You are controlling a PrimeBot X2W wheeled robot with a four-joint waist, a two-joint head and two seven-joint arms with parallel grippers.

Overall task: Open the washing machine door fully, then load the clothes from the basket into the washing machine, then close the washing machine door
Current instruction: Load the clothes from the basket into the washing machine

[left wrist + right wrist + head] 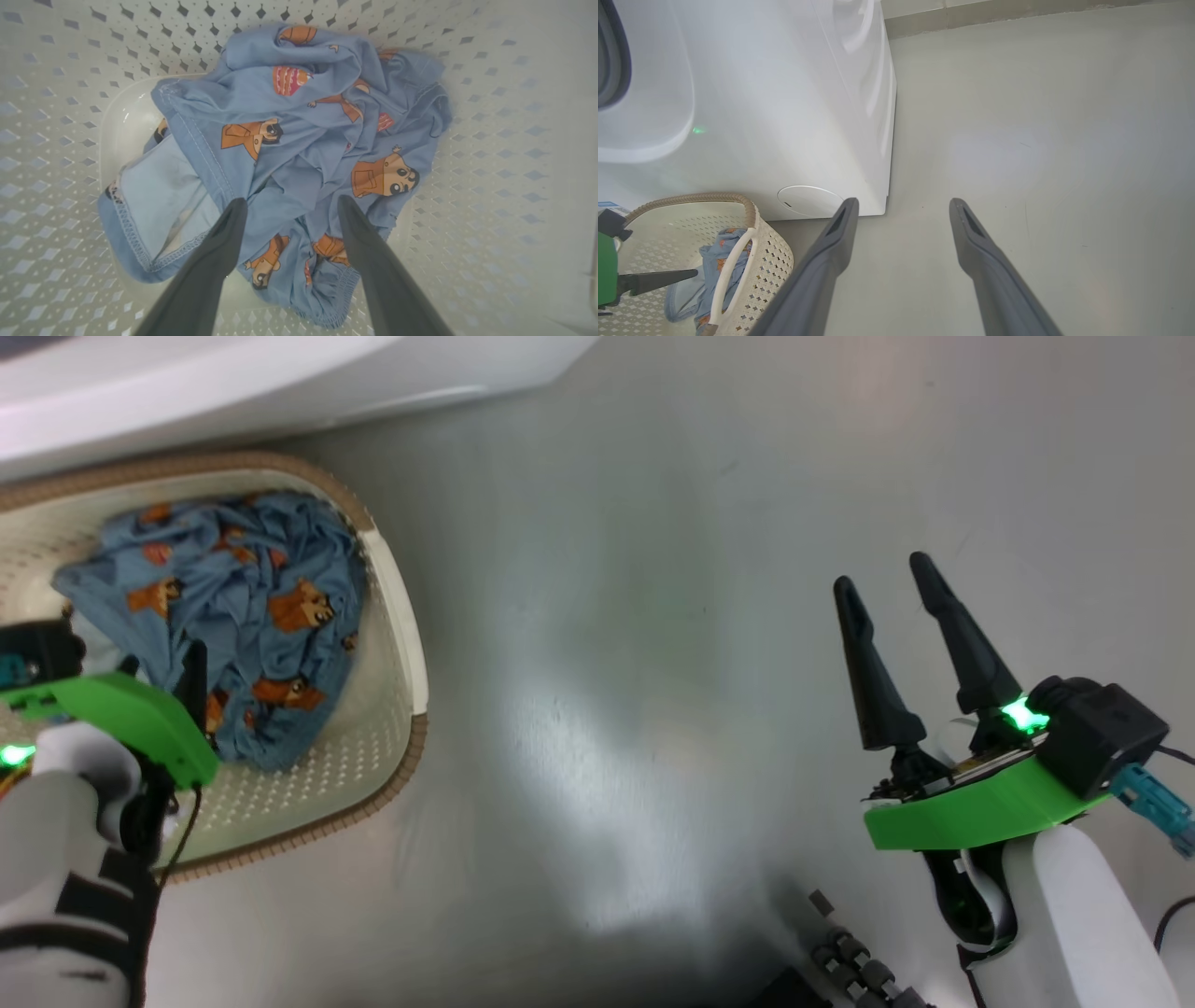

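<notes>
The basket [403, 644], cream-white with a brown braided rim, stands on the floor at the left, right in front of the washing machine [187, 383]. The clothes [252, 607], light blue with orange-brown cartoon figures, lie bundled inside it. My left gripper [163, 658] is over the basket, open. In the left wrist view its two fingers straddle a fold of the clothes [303, 140], tips above the fabric, left gripper [290, 203] not closed on it. My right gripper [883, 572] hangs open over bare floor, holding nothing. The washing machine door is partly in view.
The right wrist view has the washing machine [784, 116] as a white box with a round service flap [808, 200] low on its front. The basket [770, 261] sits against it. Grey floor stretches right of the machine to a wall skirting [1017, 14]. My base shows at the bottom [859, 971].
</notes>
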